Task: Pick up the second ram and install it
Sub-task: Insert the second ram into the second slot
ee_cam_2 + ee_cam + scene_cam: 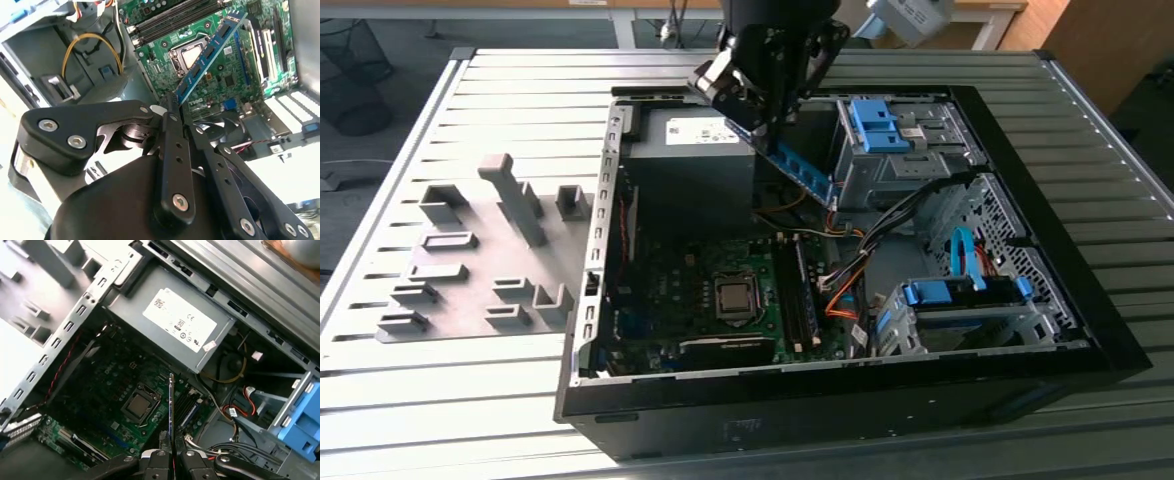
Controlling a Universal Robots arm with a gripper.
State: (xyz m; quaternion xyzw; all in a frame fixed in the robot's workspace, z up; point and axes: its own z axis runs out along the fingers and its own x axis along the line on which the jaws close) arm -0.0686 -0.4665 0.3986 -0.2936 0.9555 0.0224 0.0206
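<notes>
The open black metal computer case lies on its side on the grey slatted table. Inside it a green motherboard covers the floor towards the exterior view's left, with a square silver processor socket near its middle and long dark memory slots just beside that. At the far end sits a grey boxy power supply with a white label. Two bright blue plastic drive caddies sit on the exterior view's right, one far and one near, with orange and black cables looping between them.

My black gripper hangs above the far part of the case, its fingers pinched on one end of the second ram, a long thin blue-green memory stick with small dark chips. The stick slants down into the case, above the motherboard and clear of the slots; in the first wrist view it appears edge-on, a thin line over the board
</notes>
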